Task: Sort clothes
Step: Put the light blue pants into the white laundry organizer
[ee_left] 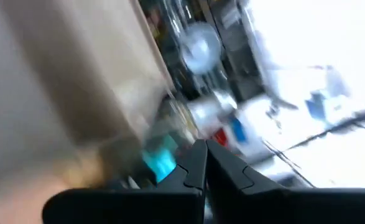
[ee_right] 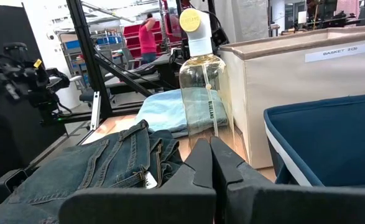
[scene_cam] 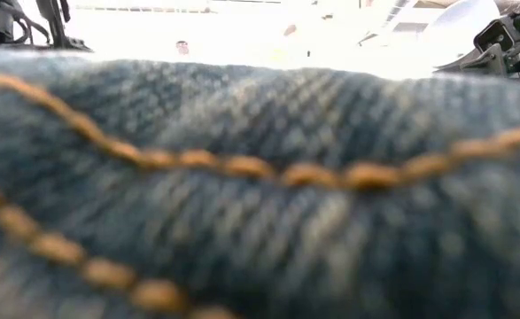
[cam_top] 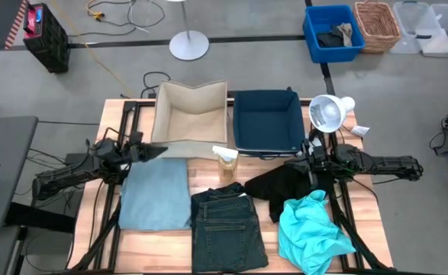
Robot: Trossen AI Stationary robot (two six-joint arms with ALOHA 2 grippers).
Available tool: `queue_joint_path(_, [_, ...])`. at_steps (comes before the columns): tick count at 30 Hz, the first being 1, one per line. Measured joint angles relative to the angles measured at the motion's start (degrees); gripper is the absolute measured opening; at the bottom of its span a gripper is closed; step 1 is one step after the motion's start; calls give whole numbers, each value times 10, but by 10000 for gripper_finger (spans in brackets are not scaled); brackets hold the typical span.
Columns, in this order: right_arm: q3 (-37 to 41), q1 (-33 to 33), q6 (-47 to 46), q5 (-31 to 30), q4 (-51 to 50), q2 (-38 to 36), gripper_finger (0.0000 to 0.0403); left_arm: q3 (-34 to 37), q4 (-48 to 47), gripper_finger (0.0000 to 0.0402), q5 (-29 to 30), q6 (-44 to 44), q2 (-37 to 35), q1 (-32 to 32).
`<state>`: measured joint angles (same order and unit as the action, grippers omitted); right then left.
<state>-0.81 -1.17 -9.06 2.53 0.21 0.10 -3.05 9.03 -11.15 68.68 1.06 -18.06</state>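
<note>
Four garments lie on the table. The pale blue cloth (cam_top: 156,197) lies flat at the near left. The indigo jeans (cam_top: 227,229) lie folded in the near middle and fill the low view (scene_cam: 260,204). The black garment (cam_top: 285,187) lies crumpled right of the middle. The turquoise top (cam_top: 311,233) lies bunched at the near right. My left gripper (cam_top: 161,151) is shut and empty, by the beige box's near left corner, above the pale blue cloth's far edge; its fingers (ee_left: 206,165) are closed together. My right gripper (cam_top: 300,160) is shut and empty above the black garment, its fingers (ee_right: 211,149) pointing toward the table's left.
A beige fabric box (cam_top: 189,114) and a navy fabric box (cam_top: 268,122) stand open side by side at the far edge. A clear bottle (cam_top: 226,162) with a yellow cap (ee_right: 191,20) stands between the boxes and the jeans. A white lamp (cam_top: 329,113) stands at the far right.
</note>
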Motion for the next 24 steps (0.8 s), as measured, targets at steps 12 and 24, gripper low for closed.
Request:
queue_joint_path(12, [0, 0, 0, 0, 0, 0, 0, -2, 55, 4, -143, 55, 2, 54])
queue_joint_path(24, [0, 0, 0, 0, 0, 0, 0, -2, 87, 4, 70, 92, 12, 183])
